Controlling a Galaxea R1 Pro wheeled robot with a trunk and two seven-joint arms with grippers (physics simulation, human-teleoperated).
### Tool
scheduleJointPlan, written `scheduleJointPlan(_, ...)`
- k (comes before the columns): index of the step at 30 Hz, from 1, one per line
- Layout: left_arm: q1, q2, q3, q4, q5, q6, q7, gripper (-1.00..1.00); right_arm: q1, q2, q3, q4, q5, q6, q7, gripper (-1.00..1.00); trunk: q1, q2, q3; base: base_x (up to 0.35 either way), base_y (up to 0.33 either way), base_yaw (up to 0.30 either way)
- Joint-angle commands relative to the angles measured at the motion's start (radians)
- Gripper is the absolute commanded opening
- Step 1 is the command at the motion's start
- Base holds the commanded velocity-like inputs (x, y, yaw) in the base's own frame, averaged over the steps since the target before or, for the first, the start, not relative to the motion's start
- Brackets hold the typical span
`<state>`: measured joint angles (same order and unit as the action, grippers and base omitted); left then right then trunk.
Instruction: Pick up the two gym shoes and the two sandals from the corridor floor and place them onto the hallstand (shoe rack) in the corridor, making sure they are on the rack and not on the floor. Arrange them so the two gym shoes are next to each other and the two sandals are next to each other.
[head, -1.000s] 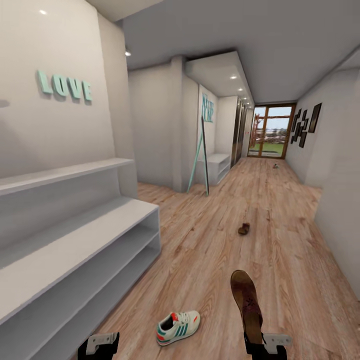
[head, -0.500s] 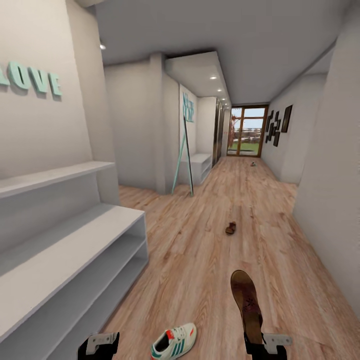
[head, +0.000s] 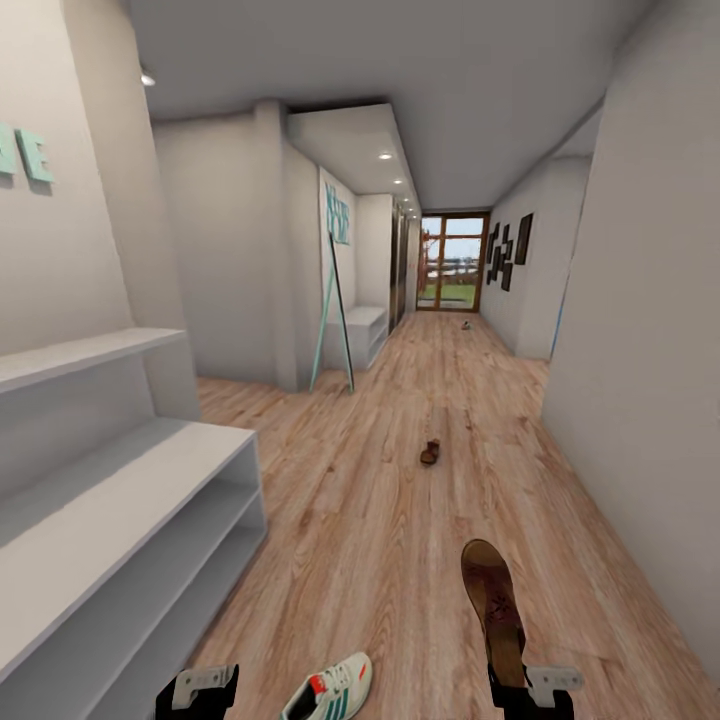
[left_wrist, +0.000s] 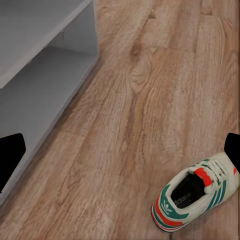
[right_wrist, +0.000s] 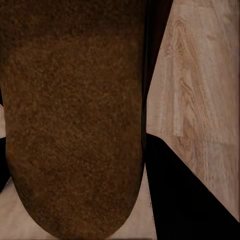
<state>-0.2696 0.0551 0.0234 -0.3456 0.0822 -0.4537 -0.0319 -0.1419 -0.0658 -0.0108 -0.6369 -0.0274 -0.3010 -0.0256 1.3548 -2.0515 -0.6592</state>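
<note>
Head view: corridor running far ahead to a glazed door; wood-plank corridor floor (head: 400, 520) fills the middle.
Hallstand (head: 120, 520): at left, light grey; bench top and two open low shelves, with a wall shelf above. No shoes seen on the visible parts.
Right gripper (head: 527, 688): at the near edge, right of centre; clenched on the heel end of a sandal (head: 493, 605). Sandal is held off the floor, toe pointing far, mottled reddish-brown footbed facing up.
Right wrist view: the held sandal (right_wrist: 75, 115) covers most of the frame as a brown grainy surface; floor planks (right_wrist: 200, 90) to one side.
Left gripper (head: 204, 688): at the near edge, left of centre; in the left wrist view its dark fingertips (left_wrist: 11, 152) sit wide apart at the frame edges, nothing between them, so released.
Gym shoe (head: 330, 690): one, on the floor at the near edge, between the two grippers, right of the hallstand's near end. In the left wrist view the gym shoe (left_wrist: 197, 197) lies upright, teal stripes and orange-red tongue visible, apart from the shelf (left_wrist: 35, 95).
Second sandal (head: 430, 452): small and dark, on the floor mid-corridor, well apart from the hallstand.
Far object (head: 465, 325): small item on the floor near the door; too small to identify.
Wall: teal letters (head: 25, 155) above the hallstand.
</note>
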Motion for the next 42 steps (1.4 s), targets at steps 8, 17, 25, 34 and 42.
scheduleJointPlan(8,0.0,0.0,0.0,0.0,0.008,-0.003,-0.003,1.0,-0.001,0.0,0.002,-0.002,-0.006,-0.004,-0.002,-1.0,0.0,0.0,-0.001,0.0,0.0,-0.036)
scheduleJointPlan(17,0.0,0.0,0.0,0.0,0.008,-0.003,-0.003,1.0,-0.001,0.0,0.002,0.0,-0.006,-0.003,-0.002,-1.0,0.0,0.0,0.002,0.0,0.152,-0.091)
scheduleJointPlan(25,0.0,0.0,0.0,0.0,0.008,-0.002,-0.003,1.0,-0.001,0.0,0.002,0.0,-0.006,-0.003,-0.002,-1.0,0.0,0.0,0.008,0.0,0.294,-0.247)
scheduleJointPlan(34,0.0,0.0,0.0,0.0,0.008,-0.002,-0.003,1.0,-0.001,0.0,0.002,0.002,-0.006,-0.003,-0.002,-1.0,0.0,0.0,0.015,0.0,0.288,-0.265)
scheduleJointPlan(42,0.0,0.0,0.0,0.0,0.008,-0.002,-0.003,1.0,-0.001,0.0,0.002,0.001,-0.006,-0.003,-0.002,-1.0,0.0,0.0,0.014,0.0,0.146,-0.279)
